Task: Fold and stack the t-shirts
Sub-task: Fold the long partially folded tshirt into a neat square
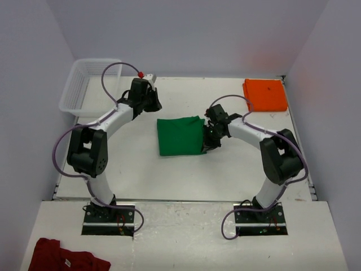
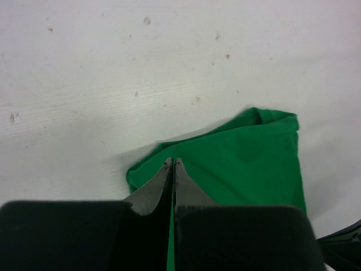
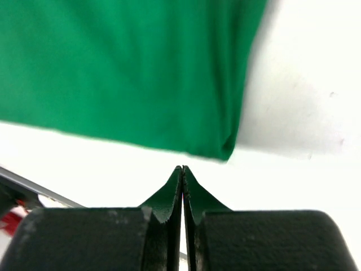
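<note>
The green t-shirt (image 1: 179, 135) lies folded into a rectangle at the middle of the table. It also shows in the left wrist view (image 2: 254, 164) and the right wrist view (image 3: 124, 68). The orange t-shirt (image 1: 264, 95) lies folded at the far right corner. My left gripper (image 1: 154, 105) is shut and empty, hovering off the green shirt's far left corner (image 2: 172, 162). My right gripper (image 1: 206, 145) is shut and empty, at the green shirt's near right corner, its tips (image 3: 182, 167) just clear of the cloth.
A white mesh basket (image 1: 84, 84) stands at the far left corner. A dark red garment with a white tag (image 1: 62, 257) lies on the near ledge, bottom left. The white table (image 1: 141, 175) is bounded by walls on three sides.
</note>
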